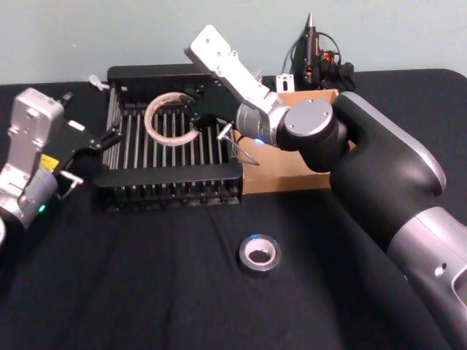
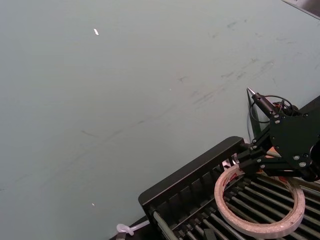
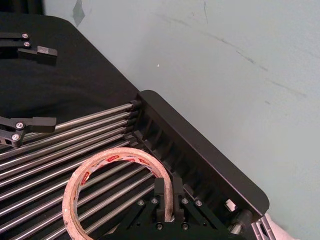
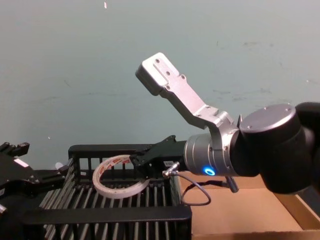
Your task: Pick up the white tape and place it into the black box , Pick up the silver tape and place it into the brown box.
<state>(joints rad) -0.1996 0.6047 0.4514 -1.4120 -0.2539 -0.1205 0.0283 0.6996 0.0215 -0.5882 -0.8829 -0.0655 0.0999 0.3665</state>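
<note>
Setup is a table covered in black cloth [image 1: 146,292], pushed up against a plain pale blue-green wall [image 4: 75,60] with a few scuffs on it. Some black gear with cables sits at the back edge of the table, past the boxes.

The right gripper [image 1: 195,120] is reaching over the black box [image 1: 171,175], pinching the rim of the white tape [image 1: 169,119]; the right wrist view shows one finger inside the ring and one outside, clamped on the band. From the chest view the roll hangs tilted off the fingertips, above the crate's slatted bottom and inside its walls. There's red printing around the tape, but I can't make out what it says.

The left gripper [image 1: 93,149] sits at the black box's left side, on the far side of the roll from the right gripper, fingers spread and holding nothing.

The brown box [image 1: 292,175] is right behind the right gripper's wrist, butted against the crate. The silver tape [image 1: 259,253] lies flat on the cloth well apart from both grippers, on the near side of the crate.

There's a small yellow label on the left arm, unreadable.
</note>
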